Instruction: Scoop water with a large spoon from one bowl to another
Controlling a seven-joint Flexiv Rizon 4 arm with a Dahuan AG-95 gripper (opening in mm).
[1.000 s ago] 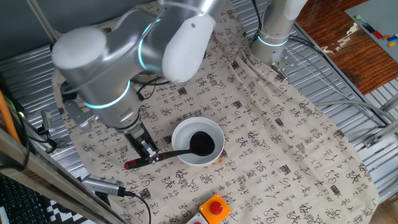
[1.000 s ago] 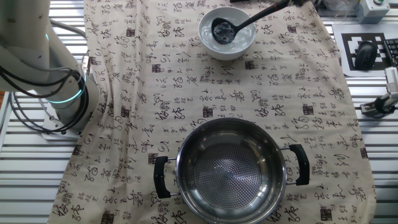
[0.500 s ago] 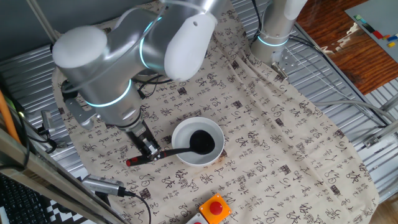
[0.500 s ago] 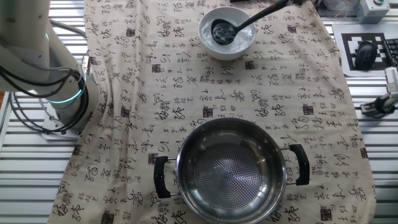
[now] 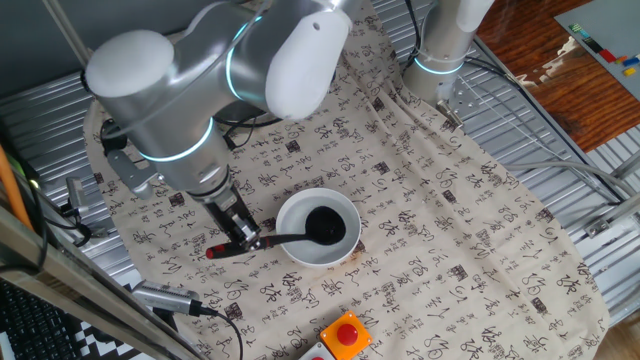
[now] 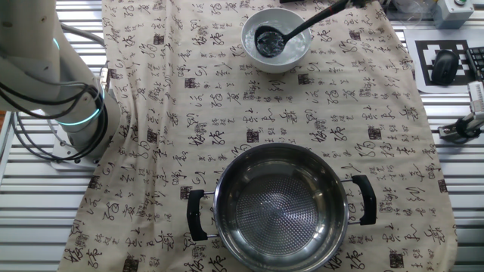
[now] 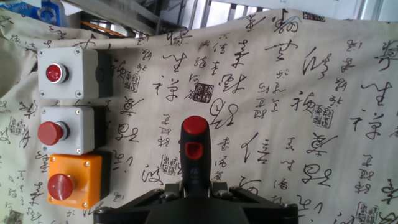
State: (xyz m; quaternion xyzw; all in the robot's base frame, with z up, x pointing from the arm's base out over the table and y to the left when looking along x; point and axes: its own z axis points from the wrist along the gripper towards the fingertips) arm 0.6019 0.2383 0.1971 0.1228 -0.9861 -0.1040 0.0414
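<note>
I keep two-finger gripper point(image 5: 243, 238) clamped near red tip of long black ladle point(image 5: 290, 238), for reach. Cup sits dipped in glossy white bowl point(image 6: 277, 39) to fill. Shiny steel two-handled bowl point(image 6: 281, 202) waits well apart, across cloth.

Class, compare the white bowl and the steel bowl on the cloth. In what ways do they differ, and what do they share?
The white bowl is plain and has no handles; the steel bowl is shiny, with two black side handles. The white bowl looks smaller than the steel bowl. The white bowl has the ladle cup resting in it, its handle held by the gripper; the steel bowl holds no utensil. Both are round and sit upright on the printed cloth.
</note>
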